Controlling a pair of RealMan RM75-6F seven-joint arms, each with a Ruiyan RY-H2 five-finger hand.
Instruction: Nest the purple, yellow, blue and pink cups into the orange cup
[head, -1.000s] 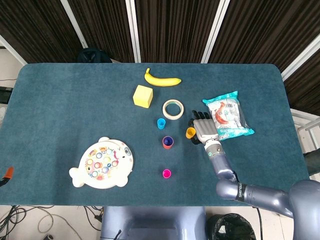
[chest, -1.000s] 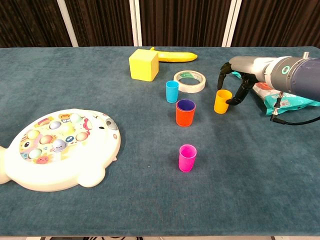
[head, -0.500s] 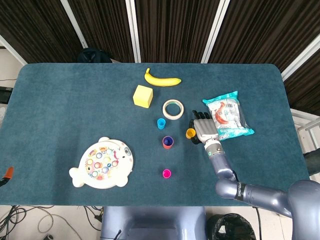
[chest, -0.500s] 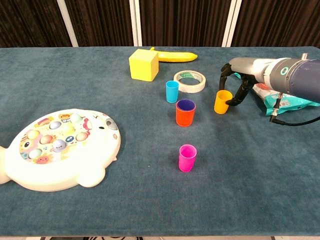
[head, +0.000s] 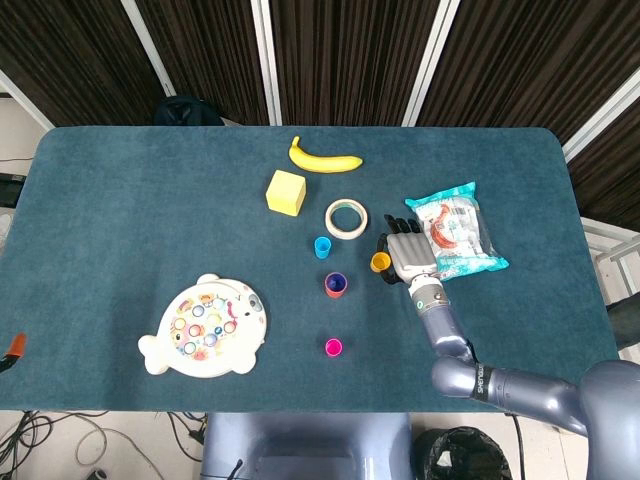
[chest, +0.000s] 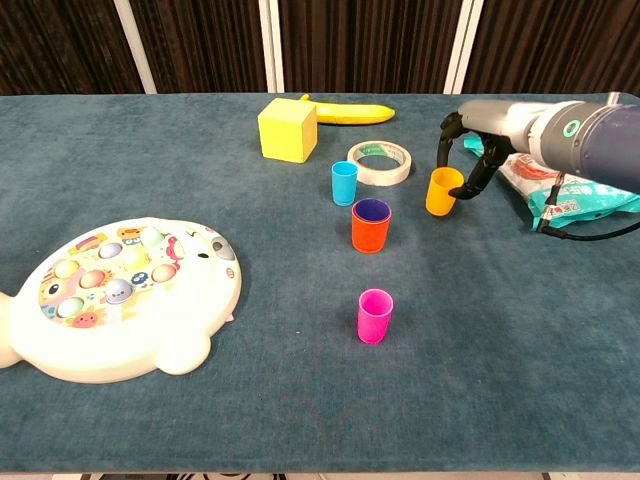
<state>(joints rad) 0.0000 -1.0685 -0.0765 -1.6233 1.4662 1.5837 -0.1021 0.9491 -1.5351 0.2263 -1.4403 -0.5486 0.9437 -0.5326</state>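
Note:
My right hand (chest: 472, 150) (head: 408, 257) grips the yellow cup (chest: 443, 191) (head: 380, 263) between thumb and fingers, holding it slightly above the cloth. To its left stands the orange cup (chest: 371, 232) (head: 335, 288), with the purple cup's rim (chest: 371, 209) showing inside it. The blue cup (chest: 344, 183) (head: 322, 247) stands upright just behind the orange one. The pink cup (chest: 375, 316) (head: 333, 347) stands alone nearer the front edge. My left hand is in neither view.
A tape roll (chest: 379, 163) lies behind the cups, with a yellow cube (chest: 288, 129) and a banana (chest: 350, 113) further back. A snack bag (chest: 570, 195) lies right of my hand. A white fish toy (chest: 110, 295) fills the front left.
My right hand has closed on the yellow cup and raised it a little, shifting it slightly back and left. The other cups have not moved.

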